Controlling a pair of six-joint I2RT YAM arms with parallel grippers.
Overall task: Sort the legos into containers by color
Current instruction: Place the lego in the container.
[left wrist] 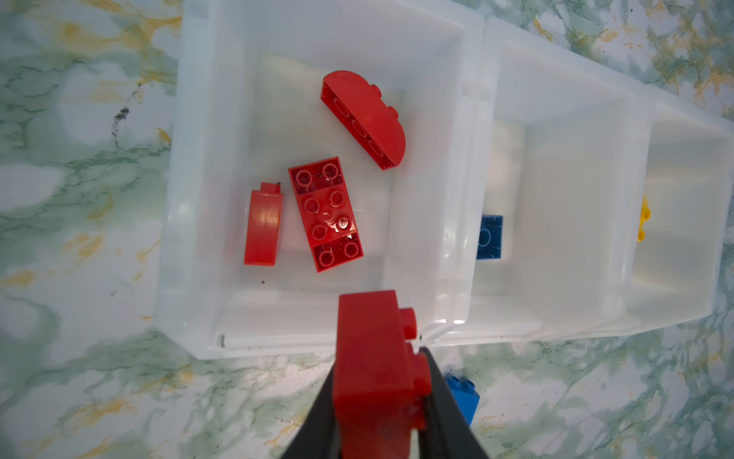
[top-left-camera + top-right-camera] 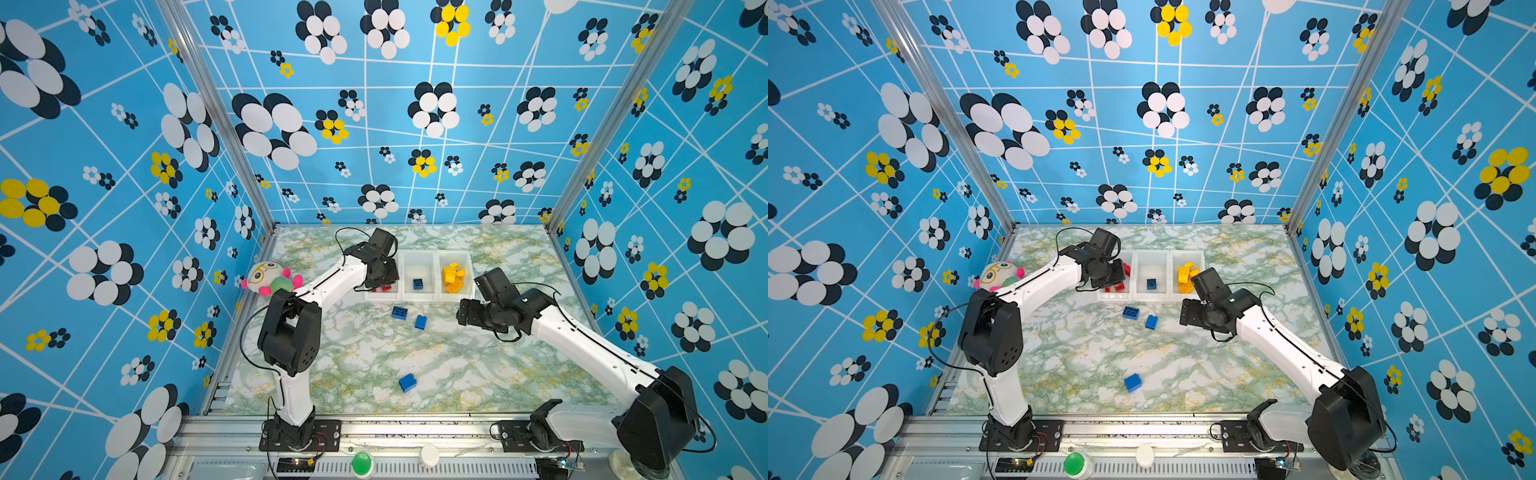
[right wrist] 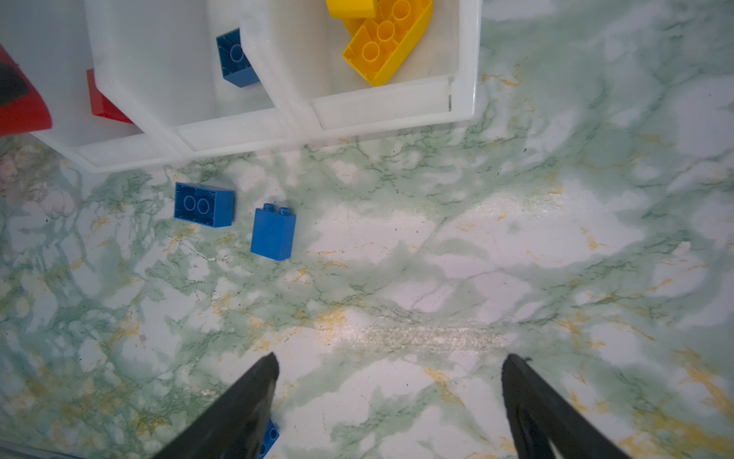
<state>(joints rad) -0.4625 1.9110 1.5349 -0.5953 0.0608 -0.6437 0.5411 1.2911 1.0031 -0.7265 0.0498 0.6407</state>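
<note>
Three white containers stand in a row at the back of the table. The left container holds three red legos. A single blue lego lies in the middle container, and the right container has yellow legos. My left gripper is shut on a red lego above the near rim of the left container. In front of the right container my right gripper hangs open over bare table. Two blue legos lie close before the containers; a third lies nearer the front.
A pink-and-green plush toy lies at the table's left edge beside my left arm. Patterned blue walls with metal posts close in the back and both sides. A green button sits on the front rail.
</note>
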